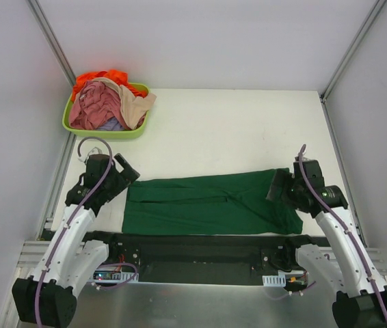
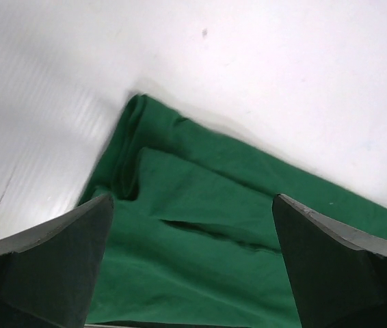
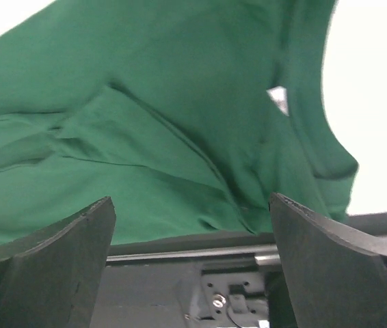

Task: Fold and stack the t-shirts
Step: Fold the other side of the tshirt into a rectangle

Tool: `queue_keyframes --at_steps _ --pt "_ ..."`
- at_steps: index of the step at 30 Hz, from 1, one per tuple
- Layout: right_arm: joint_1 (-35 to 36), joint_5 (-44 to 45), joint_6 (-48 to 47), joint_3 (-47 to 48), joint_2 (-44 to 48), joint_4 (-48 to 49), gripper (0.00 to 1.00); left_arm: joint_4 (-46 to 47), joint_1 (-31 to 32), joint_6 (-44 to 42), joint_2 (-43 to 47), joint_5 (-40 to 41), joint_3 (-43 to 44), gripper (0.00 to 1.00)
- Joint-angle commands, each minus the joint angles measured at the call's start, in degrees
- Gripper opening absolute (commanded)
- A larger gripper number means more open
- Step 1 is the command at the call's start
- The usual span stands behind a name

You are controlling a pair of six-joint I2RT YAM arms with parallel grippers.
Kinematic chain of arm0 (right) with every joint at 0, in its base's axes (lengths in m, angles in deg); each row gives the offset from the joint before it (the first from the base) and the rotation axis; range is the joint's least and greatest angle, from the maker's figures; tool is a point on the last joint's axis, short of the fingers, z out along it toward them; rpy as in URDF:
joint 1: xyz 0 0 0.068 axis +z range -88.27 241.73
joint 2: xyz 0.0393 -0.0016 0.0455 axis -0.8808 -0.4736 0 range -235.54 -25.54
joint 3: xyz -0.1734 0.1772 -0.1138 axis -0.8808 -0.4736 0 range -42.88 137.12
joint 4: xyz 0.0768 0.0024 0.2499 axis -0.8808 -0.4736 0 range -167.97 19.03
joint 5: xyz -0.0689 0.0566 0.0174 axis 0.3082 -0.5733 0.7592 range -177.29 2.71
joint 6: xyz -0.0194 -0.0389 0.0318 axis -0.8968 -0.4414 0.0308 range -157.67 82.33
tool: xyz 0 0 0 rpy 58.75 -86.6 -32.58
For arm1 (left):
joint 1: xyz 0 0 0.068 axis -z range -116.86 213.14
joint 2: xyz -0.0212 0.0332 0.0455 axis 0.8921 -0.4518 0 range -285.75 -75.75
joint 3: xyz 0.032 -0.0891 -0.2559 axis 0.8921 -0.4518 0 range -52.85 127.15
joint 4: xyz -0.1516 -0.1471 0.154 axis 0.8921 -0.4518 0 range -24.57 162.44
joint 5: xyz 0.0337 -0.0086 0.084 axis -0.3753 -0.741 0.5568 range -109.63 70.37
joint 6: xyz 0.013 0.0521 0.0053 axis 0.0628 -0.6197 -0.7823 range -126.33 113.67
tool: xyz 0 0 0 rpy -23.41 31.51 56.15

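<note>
The dark green t-shirt lies folded into a long strip along the near edge of the white table. It shows in the left wrist view and the right wrist view. My left gripper hovers open and empty at the strip's left end. My right gripper hovers open and empty over the strip's right end. Pink, orange, beige and lavender t-shirts lie heaped in the tub.
A lime-green plastic tub stands at the back left corner of the table. A black rail with the arm bases runs along the near edge, also seen in the right wrist view. Metal frame posts flank the table.
</note>
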Motion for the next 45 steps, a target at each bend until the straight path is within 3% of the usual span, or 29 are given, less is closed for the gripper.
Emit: queue_keyframes --at_steps 1,4,9,18,26,33,35,37,41,45 --pt "-0.2 -14.4 -2.7 0.7 -3.1 14.0 0.96 3.3 0.4 -1.6 -5.6 -7.1 5.1 0.99" --pt "-0.2 -22.3 -2.8 1.4 -10.2 21.3 0.96 9.1 2.3 -3.5 -12.8 -15.0 5.5 0.99" --pt "1.3 -28.1 -4.0 2.7 -23.6 31.1 0.96 10.4 4.7 -6.3 -24.8 -15.1 8.8 0.99" --pt "7.8 -25.2 -9.3 5.9 -38.6 27.1 0.96 10.4 4.6 -5.6 -32.4 -10.1 8.0 0.99" --pt "16.0 -29.2 -10.5 2.5 -29.7 17.4 0.96 10.3 4.6 -5.6 -32.2 -8.1 7.4 0.99" --pt "30.4 -38.4 -7.7 1.4 -18.7 8.0 0.96 9.6 4.3 -5.8 -30.9 -4.7 6.7 0.99" --pt "30.9 -34.8 -7.7 1.9 -14.9 7.9 0.96 9.5 4.3 -5.8 -30.9 -4.7 6.9 0.99" --pt "30.7 -25.4 -8.0 3.5 -12.6 7.7 0.96 9.3 4.3 -6.0 -31.0 -5.3 7.2 0.99" --pt "28.5 -11.4 -5.9 5.8 -14.0 7.5 0.96 9.0 4.3 -6.3 -30.6 -5.7 7.4 0.99" --pt "21.0 -10.9 -1.2 4.9 -21.1 7.3 0.96 8.0 4.2 -6.3 -30.1 -4.8 7.0 0.99"
